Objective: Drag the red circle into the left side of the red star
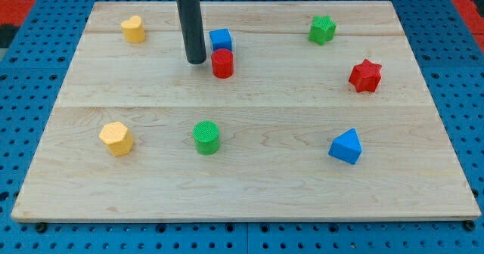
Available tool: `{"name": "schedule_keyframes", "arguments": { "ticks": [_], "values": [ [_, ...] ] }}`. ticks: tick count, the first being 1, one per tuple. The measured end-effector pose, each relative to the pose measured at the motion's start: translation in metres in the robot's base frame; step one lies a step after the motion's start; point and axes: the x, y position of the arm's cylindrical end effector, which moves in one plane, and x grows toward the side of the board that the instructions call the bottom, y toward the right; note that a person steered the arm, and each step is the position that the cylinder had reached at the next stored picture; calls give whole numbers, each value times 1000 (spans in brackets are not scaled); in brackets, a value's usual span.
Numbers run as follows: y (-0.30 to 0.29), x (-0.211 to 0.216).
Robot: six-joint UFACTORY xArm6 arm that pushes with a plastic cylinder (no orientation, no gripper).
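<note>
- Camera view shows a wooden board [249,186] lying on a blue pegboard table [30,118], with eight small blocks on it.
- The dark rod comes down from the view's top; the arm has no pincer, so there is nothing to open or close. The tip [196,60] rests on the board.
- The red circle [222,63] stands just to the right of the tip, very near it; contact cannot be confirmed. It is touching or almost touching the blue cube [220,39] behind it.
- The red star [365,75] is well apart, towards the view's right, slightly lower.
- The tip, circle and star lie nearly on one line, so a push to the right probably suits.
</note>
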Motion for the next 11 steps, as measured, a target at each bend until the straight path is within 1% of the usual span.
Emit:
{"name": "schedule_keyframes", "arguments": {
  "ticks": [1, 3, 4, 5, 6, 7, 8, 9, 10, 11],
  "values": [
    [39, 29],
    [98, 39],
    [95, 54],
    [111, 54],
    [149, 84],
    [161, 88],
    [212, 88],
    [195, 80],
    [163, 65],
    [202, 65]
  ]
}}
